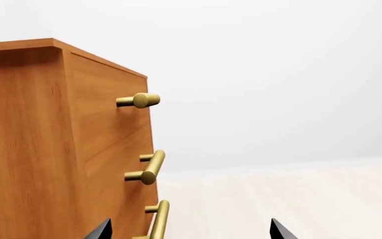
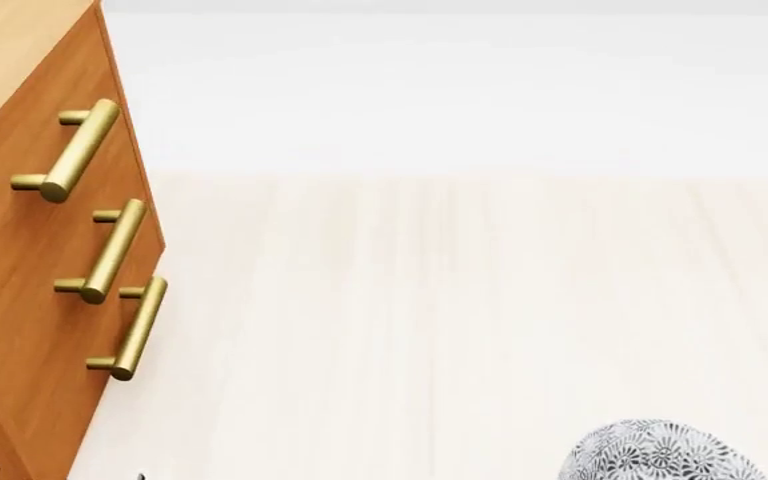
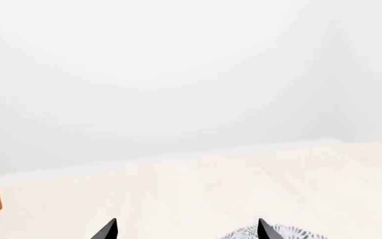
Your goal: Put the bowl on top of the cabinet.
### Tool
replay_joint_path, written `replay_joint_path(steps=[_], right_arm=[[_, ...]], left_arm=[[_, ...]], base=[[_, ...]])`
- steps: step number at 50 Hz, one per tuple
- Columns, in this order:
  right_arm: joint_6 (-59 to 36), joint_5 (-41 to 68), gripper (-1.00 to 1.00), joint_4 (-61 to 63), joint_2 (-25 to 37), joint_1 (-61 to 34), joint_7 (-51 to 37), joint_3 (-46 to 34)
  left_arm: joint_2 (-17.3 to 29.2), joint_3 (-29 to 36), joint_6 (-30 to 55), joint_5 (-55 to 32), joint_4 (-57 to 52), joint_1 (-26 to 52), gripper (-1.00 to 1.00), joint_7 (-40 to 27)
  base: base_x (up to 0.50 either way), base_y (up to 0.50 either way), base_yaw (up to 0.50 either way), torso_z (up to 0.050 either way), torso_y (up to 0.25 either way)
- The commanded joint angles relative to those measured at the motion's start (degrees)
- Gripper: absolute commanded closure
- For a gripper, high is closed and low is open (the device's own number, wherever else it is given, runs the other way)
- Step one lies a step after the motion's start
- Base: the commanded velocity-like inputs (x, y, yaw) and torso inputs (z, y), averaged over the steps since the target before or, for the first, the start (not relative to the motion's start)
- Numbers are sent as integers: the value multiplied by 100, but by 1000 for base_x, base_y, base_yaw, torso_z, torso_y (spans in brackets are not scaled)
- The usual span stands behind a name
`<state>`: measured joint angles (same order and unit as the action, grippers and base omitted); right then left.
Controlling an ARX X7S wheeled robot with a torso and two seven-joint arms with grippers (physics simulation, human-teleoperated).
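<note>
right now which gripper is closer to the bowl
Right. The right gripper has the bowl just past its fingers, open and not holding it. The left gripper, also open, is over by the cabinet, away from the bowl.

Light: bright, even, diffuse.
Shadows: faint shade under the orange-brown wooden cabinet's (image 1: 38, 144) lighter top edge.
Glare: soft sheen along brass-gold bar handles (image 2: 77, 150).
Focus: sharp throughout.
</note>
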<state>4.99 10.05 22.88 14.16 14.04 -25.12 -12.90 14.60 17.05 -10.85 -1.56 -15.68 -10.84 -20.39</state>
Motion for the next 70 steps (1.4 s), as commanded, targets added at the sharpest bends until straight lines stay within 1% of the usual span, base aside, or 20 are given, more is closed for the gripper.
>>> replay_joint_path(steps=[1,6,7,8,9,18,21,27,29,32,40,45,46,56,57,59,61,70], right_arm=[[209,967,-100,59,142,34,266,263],[502,1115,-100,44,138,158,345,359],[652,1186,-100,18,109,204,390,394],[1022,1434,-100,-42,63,296,573,473],[1086,1527,-100,-43,66,328,602,508],[1259,2670,-100,-112,104,354,821,751],[1461,3086,-100,-182,7,402,827,958],[1578,3401,-100,-220,-73,440,770,1093],[1723,3773,-100,-320,-178,468,812,1220],[1488,4034,-100,-341,-56,404,674,1216],[1771,4143,-100,-354,-177,530,873,1274],[1699,4385,-100,-417,-147,496,808,1307],[1591,4308,-100,-415,-142,481,534,1331],[1722,4506,-100,-409,-239,564,449,1437],[1654,4514,-100,-422,-266,559,161,1501],[1666,4614,-100,-431,-261,567,202,1512],[1481,4717,-100,-442,-180,525,-31,1512],[1443,4922,-100,-497,-145,487,-123,1569]], left_arm=[[36,33,4,-17,2,11,-100,-42],[48,60,2,-7,3,13,-100,-62],[51,65,4,-4,2,13,-100,-67],[56,65,-1,-10,-13,4,-100,-73],[61,66,-3,-4,-21,-2,-100,-82],[71,94,8,-7,-14,12,-100,-108],[73,102,18,-8,-5,21,-100,-116],[77,124,23,0,9,37,-100,-134],[80,125,26,-5,8,40,-100,-140],[84,131,25,-12,12,44,-100,-145],[97,150,19,-12,23,52,-100,-165],[110,149,20,-36,20,54,-100,-175],[112,150,21,-41,24,59,-100,-175],[138,141,34,-96,30,76,-100,-187],[140,142,36,-112,35,80,-100,-182],[142,148,39,-108,38,85,-100,-188],[143,154,44,-112,47,94,-100,-189],[161,163,58,-107,28,91,-100,-222]], base=[[0,0,0,0,0],[0,0,0,0,0],[0,0,0,0,0],[0,0,0,0,0],[0,0,0,0,0],[0,0,0,0,0],[0,0,0,0,0],[0,0,0,0,0],[0,0,0,0,0],[0,0,0,0,0],[0,0,0,0,0],[0,0,0,0,0],[0,0,0,0,0],[0,0,0,0,0],[0,0,0,0,0],[0,0,0,0,0],[0,0,0,0,0],[0,0,0,0,0]])
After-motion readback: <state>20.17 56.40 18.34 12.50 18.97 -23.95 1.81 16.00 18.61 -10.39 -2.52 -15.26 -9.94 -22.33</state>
